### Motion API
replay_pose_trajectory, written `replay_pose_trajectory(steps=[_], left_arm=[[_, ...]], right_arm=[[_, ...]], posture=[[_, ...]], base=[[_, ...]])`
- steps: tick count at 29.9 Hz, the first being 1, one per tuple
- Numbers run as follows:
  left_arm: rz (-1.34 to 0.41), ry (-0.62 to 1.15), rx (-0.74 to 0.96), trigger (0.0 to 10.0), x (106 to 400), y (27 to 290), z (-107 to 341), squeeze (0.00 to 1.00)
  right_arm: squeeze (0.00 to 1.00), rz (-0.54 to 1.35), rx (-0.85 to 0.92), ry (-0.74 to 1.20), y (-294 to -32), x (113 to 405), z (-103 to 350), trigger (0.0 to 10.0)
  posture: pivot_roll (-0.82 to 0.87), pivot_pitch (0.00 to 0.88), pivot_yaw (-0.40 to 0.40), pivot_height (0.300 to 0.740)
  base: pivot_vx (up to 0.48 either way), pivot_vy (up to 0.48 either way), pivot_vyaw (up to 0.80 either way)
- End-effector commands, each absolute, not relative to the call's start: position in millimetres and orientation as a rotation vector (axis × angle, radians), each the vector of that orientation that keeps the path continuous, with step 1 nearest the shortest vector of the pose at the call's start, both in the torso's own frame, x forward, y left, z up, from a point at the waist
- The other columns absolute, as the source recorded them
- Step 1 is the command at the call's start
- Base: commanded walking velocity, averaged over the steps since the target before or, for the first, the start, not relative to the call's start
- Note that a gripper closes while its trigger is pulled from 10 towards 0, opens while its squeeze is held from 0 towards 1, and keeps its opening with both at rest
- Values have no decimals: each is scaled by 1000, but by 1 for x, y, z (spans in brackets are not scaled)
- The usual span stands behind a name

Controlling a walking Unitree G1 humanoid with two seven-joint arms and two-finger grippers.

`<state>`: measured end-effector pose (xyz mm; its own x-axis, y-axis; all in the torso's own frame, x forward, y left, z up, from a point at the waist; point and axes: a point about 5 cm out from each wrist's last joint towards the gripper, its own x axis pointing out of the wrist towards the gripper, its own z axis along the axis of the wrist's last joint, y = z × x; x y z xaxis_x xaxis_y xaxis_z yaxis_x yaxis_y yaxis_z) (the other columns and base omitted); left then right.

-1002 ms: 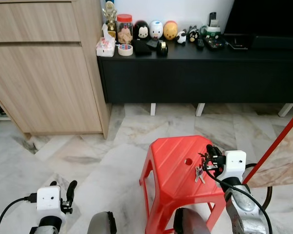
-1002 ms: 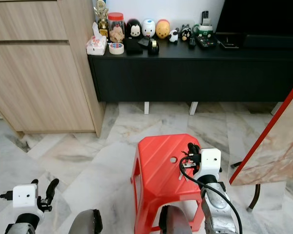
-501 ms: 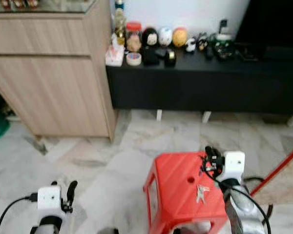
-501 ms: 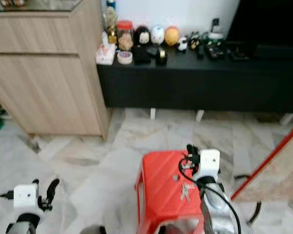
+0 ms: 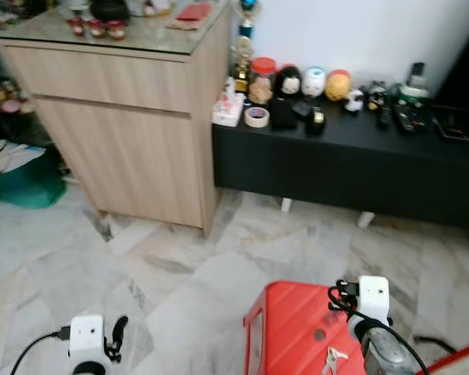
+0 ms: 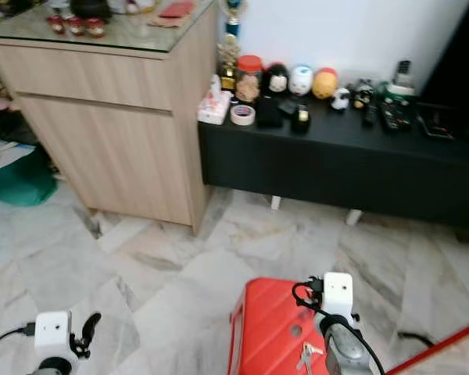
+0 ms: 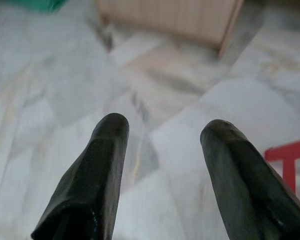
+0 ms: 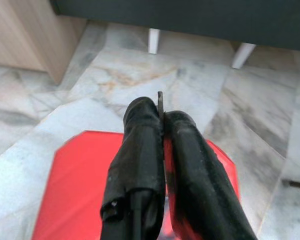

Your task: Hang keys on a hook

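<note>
A small bunch of silver keys (image 5: pixel 331 361) dangles over the top of the red plastic stool (image 5: pixel 293 332). My right gripper (image 5: pixel 341 292) is above the stool's far edge and shut on the keys. In the right wrist view a thin metal sliver (image 8: pixel 160 102) sticks out between the pressed black fingers (image 8: pixel 140 150). Whether the keys touch the stool top I cannot tell. My left gripper (image 5: pixel 119 331) hangs low at the left over the marble floor. Its fingers (image 7: pixel 97 165) stand apart with nothing between them.
A light wooden cabinet (image 5: pixel 133 133) stands at the left, with small items on its glass top. A long black console (image 5: pixel 352 160) along the white wall carries figurines, a tape roll and remotes. A green tub (image 5: pixel 27 183) sits far left. A red-edged board (image 5: pixel 461 359) leans at the bottom right.
The whole picture has shifted as the camera moved, and the cabinet's top has come into view. My right gripper stays shut on the keys above the stool. The left arm has risen, still empty.
</note>
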<state>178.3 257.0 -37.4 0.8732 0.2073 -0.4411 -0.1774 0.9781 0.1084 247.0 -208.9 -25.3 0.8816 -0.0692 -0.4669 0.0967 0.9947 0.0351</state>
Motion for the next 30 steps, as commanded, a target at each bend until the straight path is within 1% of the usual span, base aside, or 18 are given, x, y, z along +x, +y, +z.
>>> replay_pose_trajectory(steps=[1,5,9,18,21,25,30], left_arm=[[207,567,69,10000,161,257,-53,0],[190,637,66,10000,151,251,-63,0],[212,707,15,10000,142,247,-73,0],[198,734,2,10000,138,244,-78,0],[204,760,0,10000,133,248,-80,0],[225,811,-3,10000,122,260,-82,0],[232,840,-7,10000,117,261,-84,0]], right_arm=[[0,-105,66,505,-208,244,-30,10000],[0,-119,66,539,-208,240,-35,10000],[0,-144,75,553,-211,238,-37,10000],[0,-156,78,537,-213,240,-36,10000],[0,-156,79,531,-212,241,-35,10000],[0,-154,82,517,-211,244,-33,10000],[0,-155,87,505,-210,247,-31,10000]], posture=[[122,0,-62,722],[112,0,-55,722],[117,0,-58,722],[112,0,-50,722],[112,0,-49,722],[113,0,-46,722],[114,0,-45,722]], base=[[0,0,0],[0,0,0],[0,0,0],[0,0,0],[0,0,0],[0,0,0],[0,0,0]])
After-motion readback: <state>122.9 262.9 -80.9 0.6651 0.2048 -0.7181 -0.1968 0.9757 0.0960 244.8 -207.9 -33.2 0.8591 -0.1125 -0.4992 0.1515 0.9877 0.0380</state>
